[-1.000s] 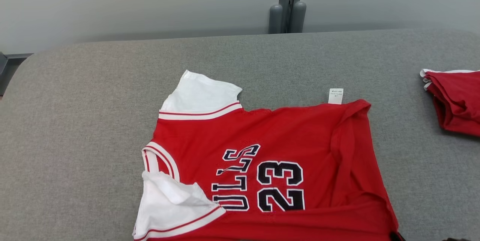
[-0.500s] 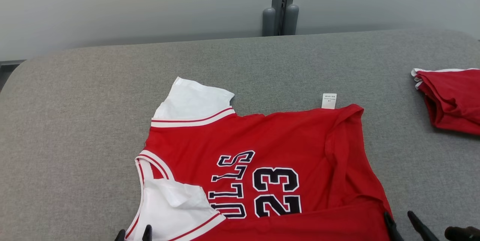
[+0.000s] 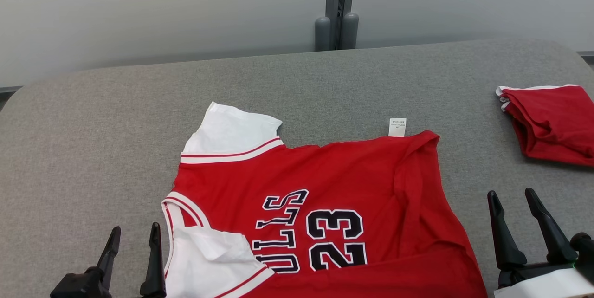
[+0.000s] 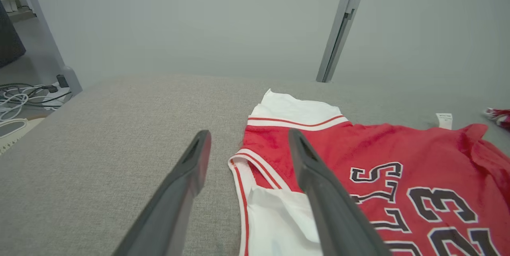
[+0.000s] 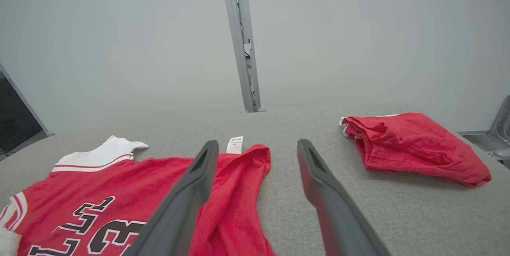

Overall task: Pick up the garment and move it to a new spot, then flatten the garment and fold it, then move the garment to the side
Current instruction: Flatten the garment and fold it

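On grey padded table (image 3: 93,140), centre-front: looking at red garment (image 3: 325,172) lying spread out, print side up, lettering and number 23 running sideways in head view. Noting far white sleeve (image 3: 232,128) lying flat toward the wall, near white sleeve (image 3: 209,261) folding over onto the red body beside the striped neckline trim. Noting garment's right side bunching into one long crease, white label (image 3: 397,127) poking out past the far edge onto bare table. Marking left gripper (image 3: 135,227) as gaping wide, gripping nothing, sitting just beside garment's left edge by the near sleeve; in left wrist view, one finger crossing over the neckline, the other over bare table, contact with cloth not telling. Marking right gripper (image 3: 510,192) as gaping wide too, gripping nothing, sitting just off garment's right edge over bare table, fingers pointing toward the wall. Logging second red cloth (image 3: 552,121) lying folded at far right, well apart from garment. Logging grey post (image 3: 336,10) standing against pale wall behind table, cables (image 4: 20,96) lying on floor off table's left end
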Tool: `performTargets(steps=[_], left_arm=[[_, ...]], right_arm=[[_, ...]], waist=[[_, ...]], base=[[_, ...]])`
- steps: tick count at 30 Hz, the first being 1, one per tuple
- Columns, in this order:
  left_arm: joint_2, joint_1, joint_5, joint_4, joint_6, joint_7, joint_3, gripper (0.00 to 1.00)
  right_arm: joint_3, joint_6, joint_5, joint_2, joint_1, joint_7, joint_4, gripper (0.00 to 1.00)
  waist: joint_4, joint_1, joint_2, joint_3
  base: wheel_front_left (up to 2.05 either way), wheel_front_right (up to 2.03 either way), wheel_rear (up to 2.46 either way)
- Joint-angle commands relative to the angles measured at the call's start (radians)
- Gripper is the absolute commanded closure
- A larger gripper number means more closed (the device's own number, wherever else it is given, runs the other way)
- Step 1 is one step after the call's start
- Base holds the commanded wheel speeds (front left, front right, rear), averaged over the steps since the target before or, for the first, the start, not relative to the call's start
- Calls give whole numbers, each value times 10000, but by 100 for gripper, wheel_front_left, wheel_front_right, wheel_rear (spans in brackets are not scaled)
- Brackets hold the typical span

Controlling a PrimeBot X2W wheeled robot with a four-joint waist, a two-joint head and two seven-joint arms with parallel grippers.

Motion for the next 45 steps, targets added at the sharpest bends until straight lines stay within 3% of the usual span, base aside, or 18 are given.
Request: performTargets(steps=[1, 10, 15, 20, 32, 45], left_arm=[[56, -117, 23, -38, 64, 5, 12, 0], [124, -172, 74, -144, 118, 209, -120, 0], [264, -1116, 118, -109, -209, 490, -357, 0], [204, -3227, -136, 777, -767, 931, -592, 0], [47, -8600, -476, 5511, -2463, 1930, -1237, 0], [368, -11403, -520, 9870, -2874, 2839, -1358, 0]], right_arm=[[-19, 1, -53, -7, -89, 32, -43, 0], [75, 1, -66, 120, -34, 150, -59, 0], [21, 1, -44, 128, -297, 208, -205, 0], [18, 1, 0, 7, -778, 246, -367, 0], [208, 1, 78, 192, -1952, 169, -511, 0], [457, 1, 323, 308, -2483, -4, -252, 0]], waist=[[16, 0, 0, 8], [69, 0, 0, 154], [94, 0, 0, 628], [69, 0, 0, 1343], [-617, 0, 0, 3006], [-1187, 0, 0, 3816]], base=[[0, 0, 0], [0, 0, 0], [0, 0, 0], [0, 0, 0], [0, 0, 0], [0, 0, 0]])
